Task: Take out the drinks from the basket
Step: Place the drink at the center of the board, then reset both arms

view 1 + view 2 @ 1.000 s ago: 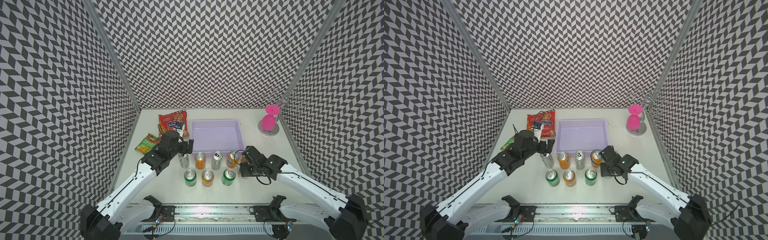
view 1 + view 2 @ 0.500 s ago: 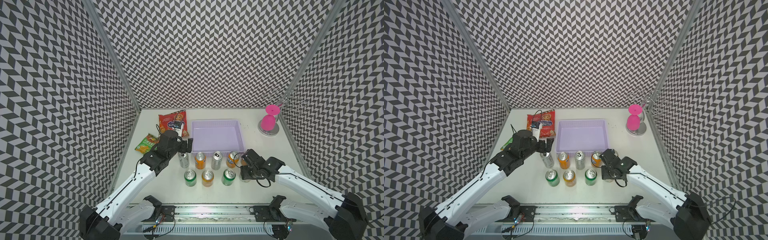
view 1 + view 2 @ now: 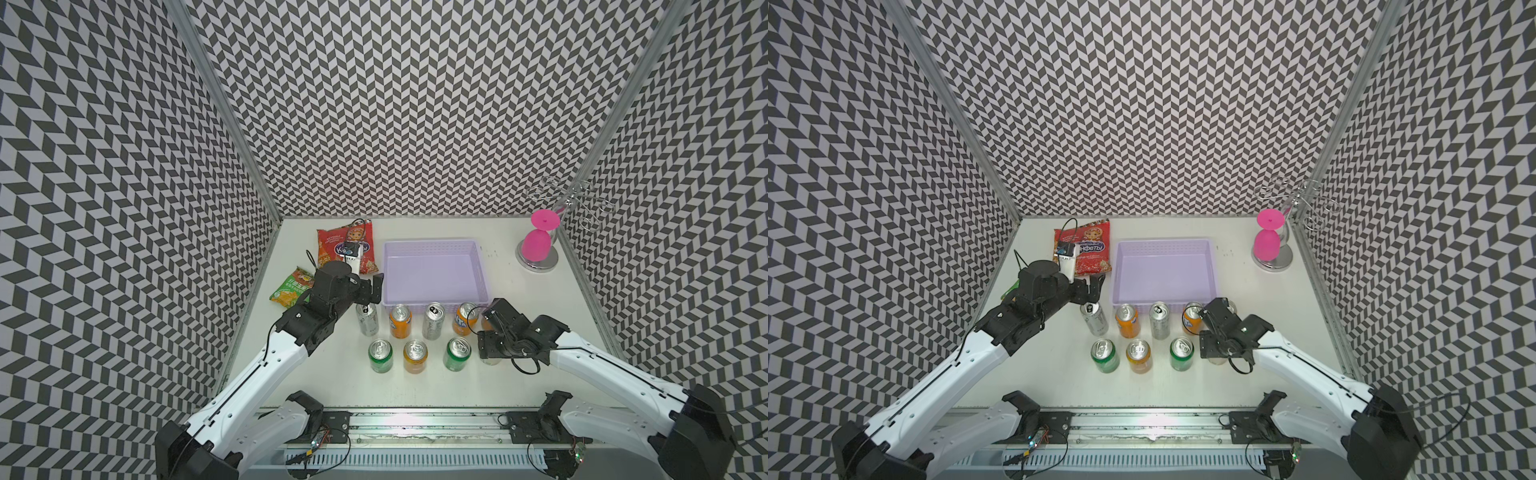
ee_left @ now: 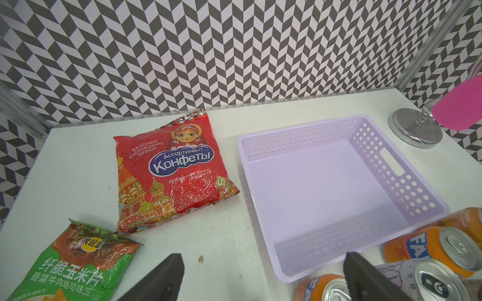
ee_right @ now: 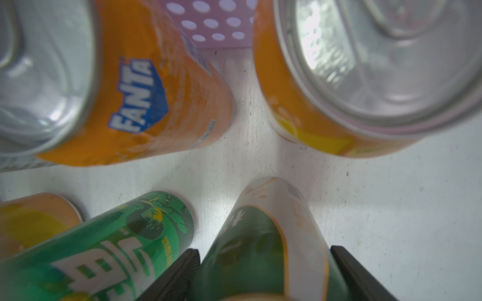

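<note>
Drinks [image 3: 415, 353] stand in two rows on the table [image 3: 415, 390]. The right fingers [image 5: 177, 276] flank the dark can [image 5: 250, 247], grip unclear; best open fully, then rise straight, sparing neighbours. The left fingers [image 4: 161, 276] gape wide. Beyond, the basket [image 3: 432, 245] sits empty.

Lab robot cell, chevron-patterned walls [image 3: 415, 104], aluminium corner posts [image 3: 232, 124], white table [image 3: 436, 390], two arms [image 3: 274, 361] on a rail [image 3: 415, 422]
</note>
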Robot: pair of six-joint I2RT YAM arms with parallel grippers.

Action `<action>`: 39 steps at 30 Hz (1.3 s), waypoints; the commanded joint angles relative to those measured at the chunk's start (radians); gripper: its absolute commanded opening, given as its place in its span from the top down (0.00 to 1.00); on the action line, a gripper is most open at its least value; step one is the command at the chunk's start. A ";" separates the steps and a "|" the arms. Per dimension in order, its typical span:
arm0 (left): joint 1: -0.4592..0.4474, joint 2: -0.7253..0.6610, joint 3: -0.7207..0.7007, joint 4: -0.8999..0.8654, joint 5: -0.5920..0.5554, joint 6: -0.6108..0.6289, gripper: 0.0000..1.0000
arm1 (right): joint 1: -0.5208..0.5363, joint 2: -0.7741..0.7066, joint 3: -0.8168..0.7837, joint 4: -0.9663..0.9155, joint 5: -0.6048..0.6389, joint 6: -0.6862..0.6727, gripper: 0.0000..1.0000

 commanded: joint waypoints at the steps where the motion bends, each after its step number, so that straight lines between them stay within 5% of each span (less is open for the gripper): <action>1: 0.010 -0.027 -0.015 0.034 -0.006 -0.012 0.01 | -0.005 -0.036 0.048 0.022 0.000 -0.006 0.17; 23: 0.022 -0.224 -0.073 0.140 -0.093 -0.060 0.01 | -0.099 -0.049 0.390 0.047 0.170 -0.294 0.00; 30: 0.025 -0.321 -0.121 0.225 -0.209 -0.083 0.01 | -0.200 -0.115 0.385 0.295 0.171 -0.423 0.00; 39: 0.026 -0.489 -0.257 0.431 -0.383 -0.101 0.01 | -0.340 -0.328 0.053 0.832 0.268 -0.496 0.00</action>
